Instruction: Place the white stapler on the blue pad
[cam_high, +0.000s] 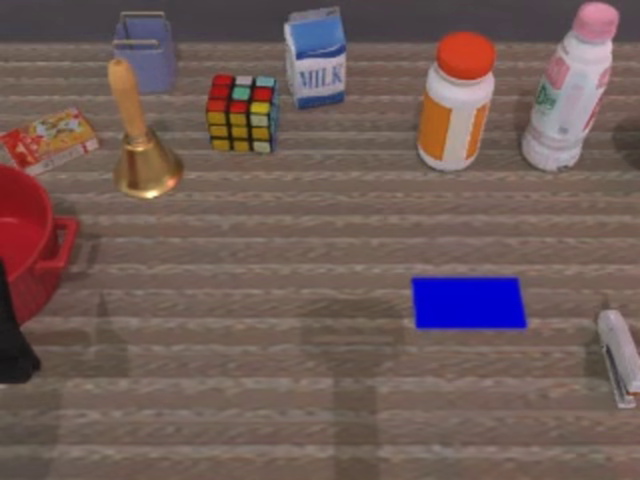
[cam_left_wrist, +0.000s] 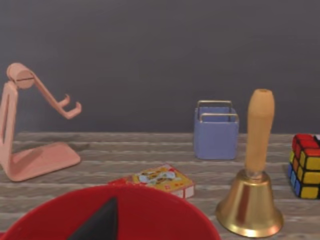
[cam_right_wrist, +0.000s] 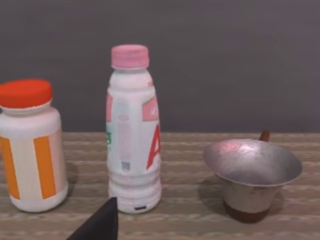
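The white stapler (cam_high: 618, 356) lies flat at the table's right edge, pointing front to back. The blue pad (cam_high: 468, 302) lies flat just left of it, a short gap between them, with nothing on it. My left arm (cam_high: 12, 335) is parked at the left edge beside the red pot; a dark part of my left gripper (cam_left_wrist: 102, 222) shows over the pot's rim in the left wrist view. My right arm is out of the top view; a dark part of my right gripper (cam_right_wrist: 100, 225) shows in front of the bottles. Neither wrist view shows the stapler or pad.
Along the back stand a lilac basket (cam_high: 145, 50), gold bell (cam_high: 145, 150), Rubik's cube (cam_high: 241, 113), milk carton (cam_high: 316, 57), orange-capped bottle (cam_high: 456, 100) and pink-capped bottle (cam_high: 570, 90). A red pot (cam_high: 25, 240) and card box (cam_high: 48, 140) sit left. A metal cup (cam_right_wrist: 252, 175) stands far right.
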